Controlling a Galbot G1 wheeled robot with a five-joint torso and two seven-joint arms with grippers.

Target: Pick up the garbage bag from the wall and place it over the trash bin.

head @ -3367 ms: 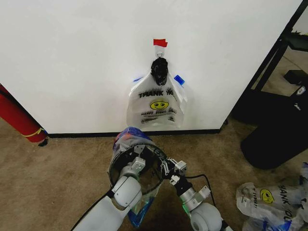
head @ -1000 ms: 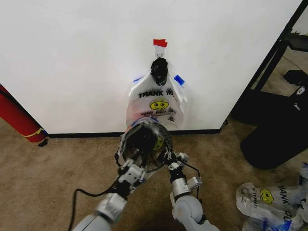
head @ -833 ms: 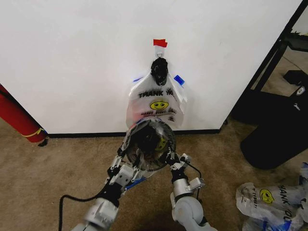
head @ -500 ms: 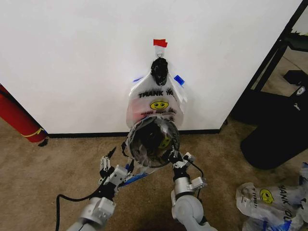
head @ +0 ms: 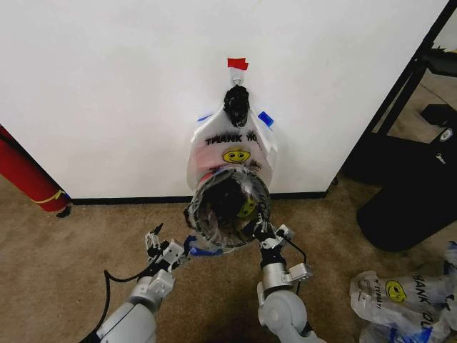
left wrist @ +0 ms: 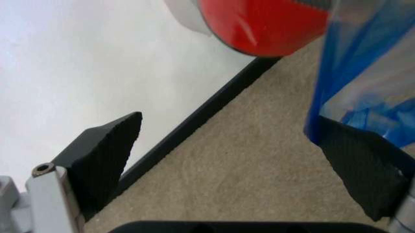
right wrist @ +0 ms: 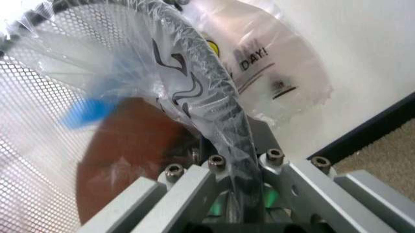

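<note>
my right tool [head: 263, 232] pinches the rim of the trash bin [head: 230, 207], tipping its lined mouth toward me. my left tool [head: 163, 249] hangs spread at eight o'clock. the garbage bag [head: 232, 153] hangs on the wall [head: 107, 86] at twelve, just behind.

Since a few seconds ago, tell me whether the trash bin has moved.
Yes. The trash bin, held at its rim by the right gripper, has risen toward the wall, now overlapping the hanging garbage bag.
</note>
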